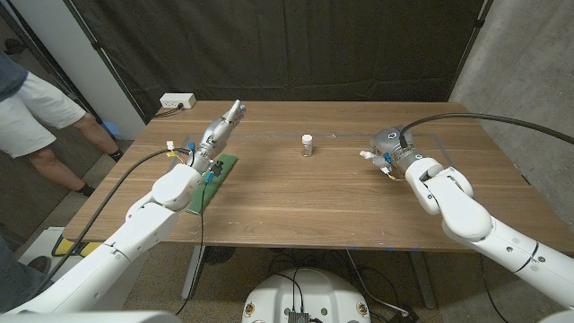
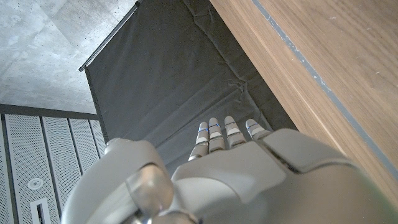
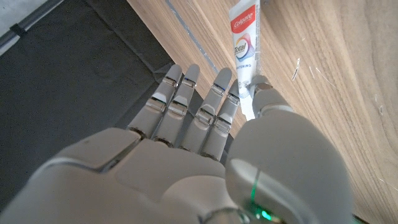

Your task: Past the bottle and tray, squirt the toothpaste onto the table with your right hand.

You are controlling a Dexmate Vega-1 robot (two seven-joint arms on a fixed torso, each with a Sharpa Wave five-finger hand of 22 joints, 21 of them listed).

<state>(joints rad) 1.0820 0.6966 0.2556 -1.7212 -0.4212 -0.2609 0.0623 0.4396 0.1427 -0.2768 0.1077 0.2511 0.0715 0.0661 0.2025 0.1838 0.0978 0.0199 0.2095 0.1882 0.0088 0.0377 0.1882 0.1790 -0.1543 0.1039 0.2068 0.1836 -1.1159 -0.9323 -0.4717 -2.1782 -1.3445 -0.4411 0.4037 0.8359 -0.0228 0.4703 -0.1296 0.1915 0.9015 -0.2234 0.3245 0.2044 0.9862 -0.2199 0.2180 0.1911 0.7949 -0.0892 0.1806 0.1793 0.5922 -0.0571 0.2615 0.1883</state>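
Note:
A white toothpaste tube [image 3: 244, 46] with a red label points away from my right hand [image 3: 205, 155] along the wood. Its near end sits between the thumb and the nearest finger, which pinch it; the other fingers [image 3: 180, 93] reach out straight. In the head view my right hand [image 1: 396, 149] is low over the table's right half, the tube's white tip [image 1: 366, 154] poking out toward the small white bottle [image 1: 308, 144] at mid table. A green tray [image 1: 216, 178] lies at the left. My left hand [image 1: 220, 131] hovers past its far end, fingers straight, holding nothing.
A white power strip [image 1: 177, 101] lies at the table's far left corner. A person in white shorts [image 1: 36, 112] stands off the left side. A dark curtain [image 2: 186, 74] hangs behind the table. Bare wood [image 1: 359, 202] lies near the front edge.

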